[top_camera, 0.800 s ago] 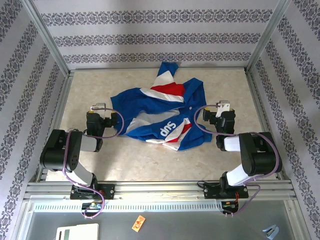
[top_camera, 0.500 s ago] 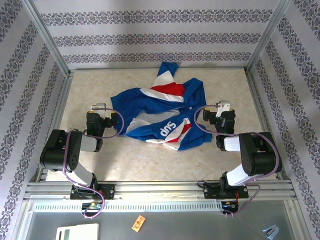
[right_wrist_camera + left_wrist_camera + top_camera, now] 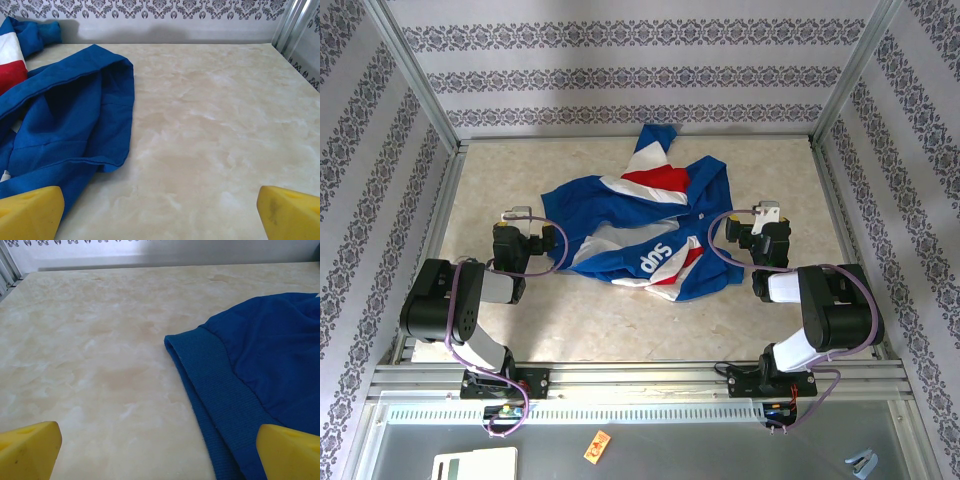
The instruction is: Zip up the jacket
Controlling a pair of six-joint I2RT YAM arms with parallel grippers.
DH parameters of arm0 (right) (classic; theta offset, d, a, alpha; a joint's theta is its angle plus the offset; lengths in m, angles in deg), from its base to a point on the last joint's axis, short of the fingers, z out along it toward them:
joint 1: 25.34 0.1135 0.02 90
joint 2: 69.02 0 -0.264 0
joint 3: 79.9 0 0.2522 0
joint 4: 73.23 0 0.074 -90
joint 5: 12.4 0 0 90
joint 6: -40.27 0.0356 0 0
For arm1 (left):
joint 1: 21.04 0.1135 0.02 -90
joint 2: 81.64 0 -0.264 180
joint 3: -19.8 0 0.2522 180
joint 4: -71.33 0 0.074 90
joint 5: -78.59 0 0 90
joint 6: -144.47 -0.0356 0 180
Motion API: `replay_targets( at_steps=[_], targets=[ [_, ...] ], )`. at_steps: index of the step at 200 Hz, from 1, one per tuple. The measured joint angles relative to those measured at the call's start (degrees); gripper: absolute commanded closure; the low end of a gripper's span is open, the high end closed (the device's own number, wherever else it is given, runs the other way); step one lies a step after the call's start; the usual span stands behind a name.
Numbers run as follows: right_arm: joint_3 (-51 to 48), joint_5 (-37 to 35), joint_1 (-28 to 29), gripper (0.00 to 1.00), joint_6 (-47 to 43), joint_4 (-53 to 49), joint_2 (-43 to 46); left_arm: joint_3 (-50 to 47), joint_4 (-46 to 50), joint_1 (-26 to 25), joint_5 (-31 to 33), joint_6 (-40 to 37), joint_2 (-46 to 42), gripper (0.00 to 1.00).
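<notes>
Sprawling left to right, jacket [image 3: 620, 215], lettering [image 3: 655, 258] inverted

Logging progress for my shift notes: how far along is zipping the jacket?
Done: nothing; the jacket lies crumpled on the table. In hand: nothing; the left hand and right hand sit open beside it, holding no fabric. Left: spreading it, finding the zipper, zipping up.

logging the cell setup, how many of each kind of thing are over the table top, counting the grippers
jacket: 1
grippers: 2 (left gripper, right gripper, both open)
total: 3
</notes>
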State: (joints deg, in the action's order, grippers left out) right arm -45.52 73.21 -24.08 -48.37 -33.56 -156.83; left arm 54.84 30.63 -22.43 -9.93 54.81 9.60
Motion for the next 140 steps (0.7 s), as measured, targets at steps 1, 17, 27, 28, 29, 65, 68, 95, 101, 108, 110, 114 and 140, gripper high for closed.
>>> replay_targets(
  at_steps=[1, 17, 27, 28, 29, 65, 68, 95, 101, 108, 110, 114, 140],
  targets=[
    [0.0, 0.0, 0.0, 0.02, 0.0, 0.0, 0.0, 0.0, 0.0, 0.0, 0.0, 0.0, 0.0, 0.0],
    [0.0, 0.0, 0.0, 0.02, 0.0, 0.0, 0.0, 0.0, 0.0, 0.0, 0.0, 0.0, 0.0, 0.0],
    [0.0, 0.0, 0.0, 0.02, 0.0, 0.0, 0.0, 0.0, 0.0, 0.0, 0.0, 0.0, 0.0, 0.0],
    [0.0, 0.0, 0.0, 0.02, 0.0, 0.0, 0.0, 0.0, 0.0, 0.0, 0.0, 0.0, 0.0, 0.0],
    [0.0, 0.0, 0.0, 0.02, 0.0, 0.0, 0.0, 0.0, 0.0, 0.0, 0.0, 0.0, 0.0, 0.0],
    [0.0, 0.0, 0.0, 0.02, 0.0, 0.0, 0.0, 0.0, 0.0, 0.0, 0.0, 0.0, 0.0, 0.0],
    [0.0, 0.0, 0.0, 0.02, 0.0, 0.0, 0.0, 0.0, 0.0, 0.0, 0.0, 0.0, 0.0, 0.0],
    [0.0, 0.0, 0.0, 0.02, 0.0, 0.0, 0.0, 0.0, 0.0, 0.0, 0.0, 0.0, 0.0, 0.0],
    [0.0, 0.0, 0.0, 0.02, 0.0, 0.0, 0.0, 0.0, 0.0, 0.0, 0.0, 0.0, 0.0, 0.0],
    [0.0, 0.0, 0.0, 0.02, 0.0, 0.0, 0.0, 0.0, 0.0, 0.0, 0.0, 0.0, 0.0, 0.0],
    [0.0, 0.0, 0.0, 0.02, 0.0, 0.0, 0.0, 0.0, 0.0, 0.0, 0.0, 0.0, 0.0, 0.0],
    [0.0, 0.0, 0.0, 0.02, 0.0, 0.0, 0.0, 0.0, 0.0, 0.0, 0.0, 0.0, 0.0, 0.0],
    [0.0, 0.0, 0.0, 0.02, 0.0, 0.0, 0.0, 0.0, 0.0, 0.0, -0.4, -0.1, 0.0, 0.01]
  ],
)
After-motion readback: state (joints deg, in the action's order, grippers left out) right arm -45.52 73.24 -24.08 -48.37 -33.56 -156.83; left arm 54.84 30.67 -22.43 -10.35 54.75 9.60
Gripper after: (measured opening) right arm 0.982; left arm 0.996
